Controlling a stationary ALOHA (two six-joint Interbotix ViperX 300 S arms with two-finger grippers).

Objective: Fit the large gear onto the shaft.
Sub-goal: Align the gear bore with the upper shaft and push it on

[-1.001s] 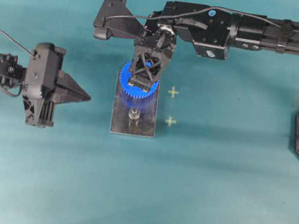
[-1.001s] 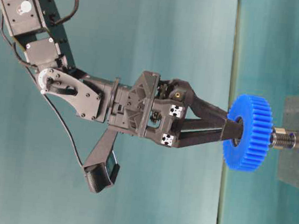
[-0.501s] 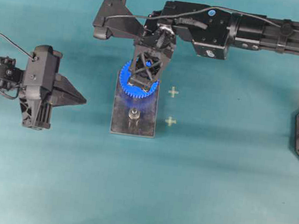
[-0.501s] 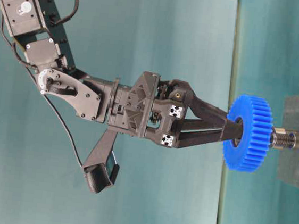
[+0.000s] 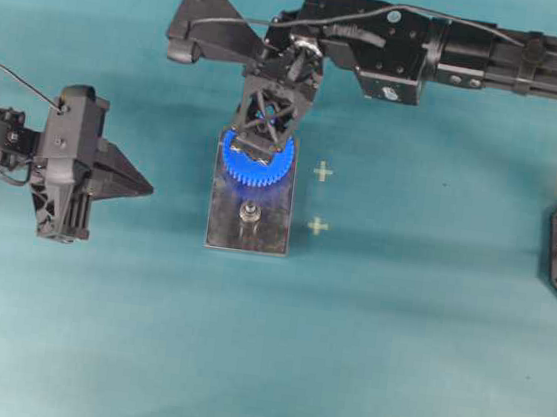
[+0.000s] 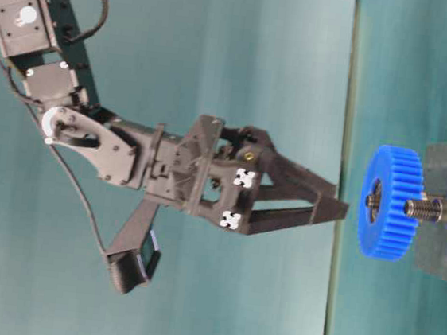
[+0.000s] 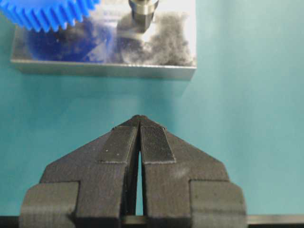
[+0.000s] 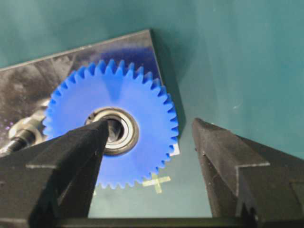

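The bright blue plastic toothed gear (image 5: 257, 162) with a silver-and-black bearing hub is seen seated over one short steel peg, standing on the far end of the grey rectangular metal plate (image 5: 226, 228), which lies on the teal counter (image 5: 392, 362). In the table-level view the gear (image 6: 391, 203) is shown free of the right gripper (image 6: 339, 209), with a clear gap between its face and the black fingers (image 6: 302, 180). In the right wrist view those fingers (image 8: 66, 161) are held wide apart, one in front of the bearing hub and the other off to the side of the gear (image 8: 142, 102), with nothing gripped. The second silver steel peg (image 5: 249, 212) is left bare on the near half of the plate. The left gripper (image 5: 150, 188) is held well to the side of the plate, level with that peg, and its ribbed fingers (image 7: 154, 142) are pressed together with nothing between them. Two pale yellow cross marks (image 5: 323, 172) are seen on the counter just beside the plate.
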